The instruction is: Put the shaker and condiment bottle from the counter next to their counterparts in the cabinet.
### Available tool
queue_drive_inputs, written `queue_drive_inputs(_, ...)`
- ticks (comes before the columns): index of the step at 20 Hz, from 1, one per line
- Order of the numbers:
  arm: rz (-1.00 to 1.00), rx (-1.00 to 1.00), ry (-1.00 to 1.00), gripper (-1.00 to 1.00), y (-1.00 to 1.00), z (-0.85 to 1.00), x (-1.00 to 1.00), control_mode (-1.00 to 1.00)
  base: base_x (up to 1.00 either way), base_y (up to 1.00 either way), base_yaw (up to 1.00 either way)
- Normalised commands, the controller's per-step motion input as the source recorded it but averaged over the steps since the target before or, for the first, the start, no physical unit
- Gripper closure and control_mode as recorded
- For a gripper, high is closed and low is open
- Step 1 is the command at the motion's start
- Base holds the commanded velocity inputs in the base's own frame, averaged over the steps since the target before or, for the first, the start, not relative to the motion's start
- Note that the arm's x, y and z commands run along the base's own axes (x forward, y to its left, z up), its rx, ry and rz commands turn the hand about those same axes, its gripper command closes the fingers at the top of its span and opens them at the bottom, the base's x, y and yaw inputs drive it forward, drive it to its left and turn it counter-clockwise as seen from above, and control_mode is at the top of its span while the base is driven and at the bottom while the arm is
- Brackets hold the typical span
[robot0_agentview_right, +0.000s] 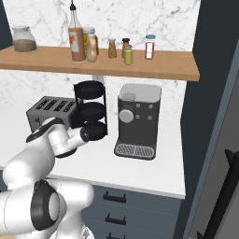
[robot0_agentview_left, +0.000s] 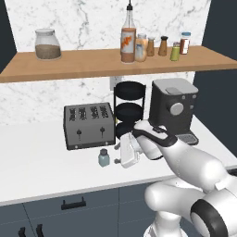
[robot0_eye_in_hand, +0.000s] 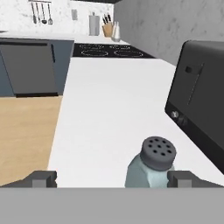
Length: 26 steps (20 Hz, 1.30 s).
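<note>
The small pale blue-green shaker (robot0_agentview_left: 103,158) with its grey cap stands upright on the white counter (robot0_agentview_left: 37,157), just in front of the toaster. My gripper (robot0_agentview_left: 117,155) hovers low at its right, open, fingers pointing at it. In the hand view the shaker (robot0_eye_in_hand: 151,166) sits between the spread tips of the gripper (robot0_eye_in_hand: 113,179), closer to the right one and untouched. The tall condiment bottle (robot0_agentview_left: 128,39) of orange-brown sauce stands on the wooden cabinet shelf (robot0_agentview_left: 83,65), beside the cluster of small spice containers (robot0_agentview_left: 162,46). The right base view shows the bottle (robot0_agentview_right: 76,39) and containers (robot0_agentview_right: 126,51) too.
A dark four-slot toaster (robot0_agentview_left: 89,125) stands close behind the shaker, with a black three-tier rack (robot0_agentview_left: 130,109) and a coffee machine (robot0_agentview_left: 172,109) to its right. A glass jar (robot0_agentview_left: 47,44) sits at the shelf's left end. A cooktop (robot0_eye_in_hand: 107,50) lies farther along the counter.
</note>
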Motion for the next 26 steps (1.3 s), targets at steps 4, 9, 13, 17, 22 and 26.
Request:
queue_drive_inputs(4,-0.03,0.0,0.0,-1.0,0.01,-0.14,0.02,-1.0,0.0,0.0,0.0)
queue_drive_inputs(9,-0.03,0.0,0.0,-1.0,0.08,-0.1,0.07,-1.0,0.0,0.0,0.0)
queue_drive_inputs(13,-0.04,0.0,0.0,-1.0,0.09,-0.07,0.13,-1.0,0.0,0.0,0.0)
queue_drive_inputs(17,-0.03,0.01,0.0,-1.0,0.0,-0.06,0.13,-1.0,0.0,0.0,0.0)
queue_drive_inputs(22,-0.03,0.01,0.0,-1.0,0.01,-0.1,0.1,-1.0,0.0,0.0,0.0)
queue_drive_inputs(26,-0.02,0.01,0.0,-1.0,0.13,-0.17,0.07,-1.0,0.0,0.0,0.0)
